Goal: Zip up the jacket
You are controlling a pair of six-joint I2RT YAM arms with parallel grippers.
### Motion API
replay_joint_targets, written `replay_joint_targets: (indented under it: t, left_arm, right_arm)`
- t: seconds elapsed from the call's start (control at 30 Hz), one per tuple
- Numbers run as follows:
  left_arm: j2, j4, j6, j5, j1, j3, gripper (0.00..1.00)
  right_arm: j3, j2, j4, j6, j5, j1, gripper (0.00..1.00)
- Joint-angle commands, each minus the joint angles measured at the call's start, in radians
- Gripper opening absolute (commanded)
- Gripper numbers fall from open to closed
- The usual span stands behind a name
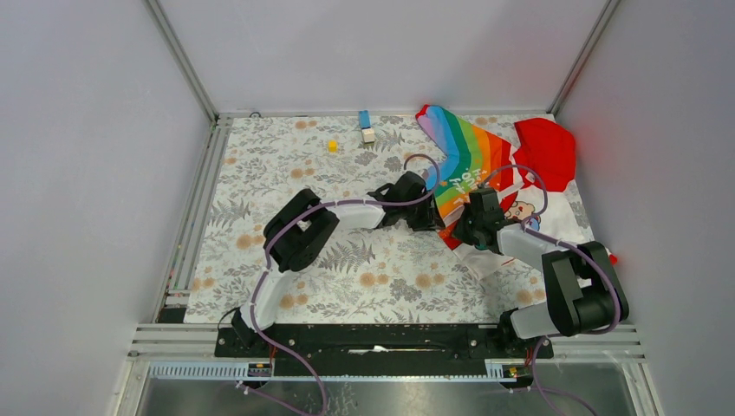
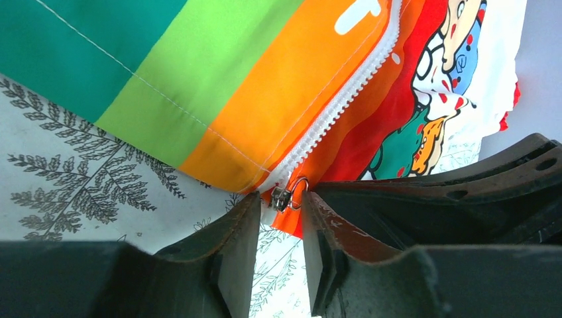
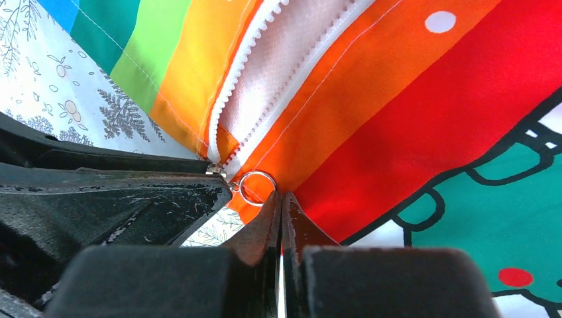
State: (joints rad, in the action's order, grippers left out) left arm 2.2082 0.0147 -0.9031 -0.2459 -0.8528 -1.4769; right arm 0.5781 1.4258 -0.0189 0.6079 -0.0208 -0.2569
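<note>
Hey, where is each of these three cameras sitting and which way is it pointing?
Top external: above and behind the robot, looking down at the table and jacket; left arm and right arm show.
Left wrist: on the left gripper, facing the zipper ring; its open fingers show.
Right wrist: on the right gripper, facing the jacket's hem; its shut fingers show.
Both wrist views share the ring and rainbow stripes.

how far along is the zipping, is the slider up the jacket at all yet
Barely started. Done: the slider sits at the bottom hem of the jacket with both rows of teeth running into it. In hand: the right fingers are shut at the hem beside the ring pull, and the left fingers stand open on either side of the slider. Left: the whole pull, since the teeth gape above it, showing lining.
</note>
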Motion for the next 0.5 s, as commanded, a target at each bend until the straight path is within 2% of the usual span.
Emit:
replay_joint_targets:
  t: [0.0,0.07,0.13,0.23,0.37,0.47]
  left_arm:
    - [-0.011,0.117,-0.022,-0.049,-0.005,0.046,0.34]
    - [-0.011,0.155,-0.026,-0.068,-0.004,0.057,0.31]
    - [-0.007,0.159,-0.018,-0.075,-0.004,0.057,0.23]
    - [-0.022,0.203,0.000,-0.081,-0.002,0.087,0.16]
    - [-0.055,0.304,0.068,-0.104,0.001,0.144,0.12]
    - [-0.065,0.390,0.119,-0.130,0.007,0.185,0.07]
  right_arm:
    - [-0.011,-0.020,0.028,-0.016,-0.004,0.004,0.00]
    - [-0.012,-0.023,0.028,-0.016,-0.005,0.004,0.00]
    - [-0.016,-0.029,0.013,-0.016,-0.005,0.004,0.00]
    - [-0.021,-0.046,-0.003,-0.019,-0.006,0.004,0.00]
    - [-0.015,-0.074,0.013,-0.014,-0.021,0.014,0.12]
    - [-0.007,-0.089,0.013,0.015,-0.115,0.074,0.21]
